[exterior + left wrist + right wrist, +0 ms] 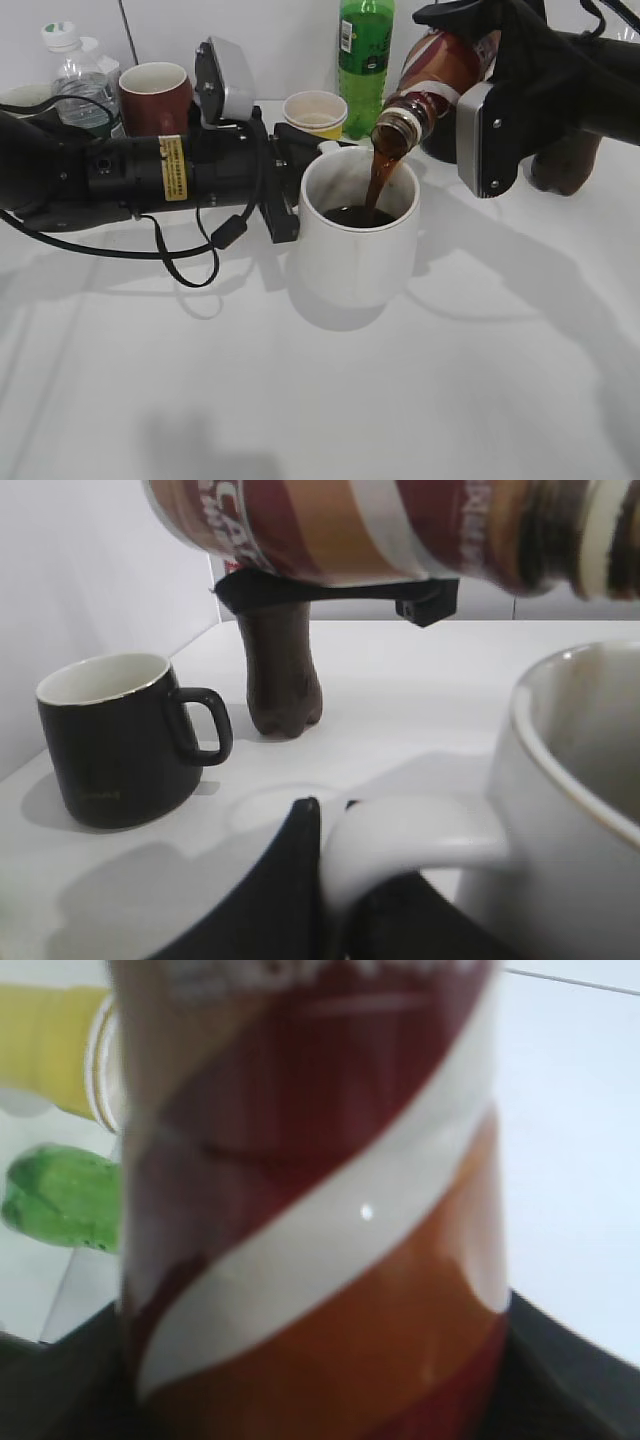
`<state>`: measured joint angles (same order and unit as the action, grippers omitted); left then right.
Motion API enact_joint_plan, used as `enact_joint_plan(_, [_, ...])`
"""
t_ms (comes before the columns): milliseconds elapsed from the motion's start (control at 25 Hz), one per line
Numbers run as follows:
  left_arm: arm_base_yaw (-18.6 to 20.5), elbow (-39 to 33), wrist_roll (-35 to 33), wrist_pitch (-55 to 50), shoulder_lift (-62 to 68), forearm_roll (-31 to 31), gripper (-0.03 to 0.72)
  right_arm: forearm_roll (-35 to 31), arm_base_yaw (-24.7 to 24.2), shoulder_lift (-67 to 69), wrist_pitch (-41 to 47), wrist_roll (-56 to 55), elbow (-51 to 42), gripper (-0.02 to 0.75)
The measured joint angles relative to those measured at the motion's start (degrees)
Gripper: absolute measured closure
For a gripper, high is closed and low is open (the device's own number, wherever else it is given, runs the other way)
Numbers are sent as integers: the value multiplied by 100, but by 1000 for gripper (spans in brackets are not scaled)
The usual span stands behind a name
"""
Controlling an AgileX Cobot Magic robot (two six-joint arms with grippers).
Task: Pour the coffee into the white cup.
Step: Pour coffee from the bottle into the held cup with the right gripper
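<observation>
The white cup (360, 260) stands mid-table with dark coffee inside. My left gripper (285, 190) is shut on the cup's handle (400, 835) from the left. My right gripper (470, 60) is shut on a red, white and orange coffee bottle (435, 70), tilted mouth-down over the cup. A brown stream of coffee (380, 180) runs from the bottle mouth into the cup. The bottle fills the right wrist view (310, 1200) and crosses the top of the left wrist view (400, 530).
Behind stand a green bottle (365, 60), a paper cup (315, 112), a dark red mug (155, 95), a clear water bottle (75, 80) and a dark cola bottle (280, 670). A black mug (120, 740) shows in the left wrist view.
</observation>
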<state>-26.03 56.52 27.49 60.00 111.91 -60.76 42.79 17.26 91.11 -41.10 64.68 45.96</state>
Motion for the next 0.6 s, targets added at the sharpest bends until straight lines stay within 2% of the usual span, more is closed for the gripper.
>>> enact_joint_plan(240, [0,0,0,23,0,-1,652,-5,0,-6,-32,143,0,204])
enact_joint_plan(600, [0,0,0,29,2,-12,652,-343,0,-7,-135,540,0,204])
